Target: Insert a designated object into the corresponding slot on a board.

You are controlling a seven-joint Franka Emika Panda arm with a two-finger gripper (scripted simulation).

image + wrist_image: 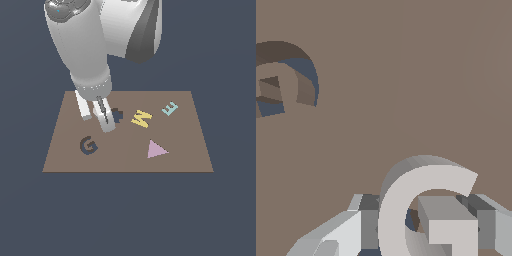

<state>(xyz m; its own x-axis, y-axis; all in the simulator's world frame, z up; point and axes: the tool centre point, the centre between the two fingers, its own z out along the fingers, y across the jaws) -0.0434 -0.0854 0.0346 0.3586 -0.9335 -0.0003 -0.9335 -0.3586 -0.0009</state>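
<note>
The pale grey-white G block [393,210] sits between my fingers in the wrist view, and my gripper [421,232] is shut on it. In the exterior view my gripper [96,118] hangs just above the brown board [180,150], and the block is hard to make out between the fingers [106,121]. The dark navy G-shaped slot [88,145] lies on the board toward the exterior view's left, nearer the front edge than the gripper and a little to its left. The slot also shows in the wrist view [303,75], apart from the block.
A dark cross-shaped recess [117,115] lies right beside my fingers, partly hidden by them. A yellow W [141,118], a teal E [170,108] and a pink triangle [156,149] sit on the board toward the exterior view's right. Dark floor surrounds the board.
</note>
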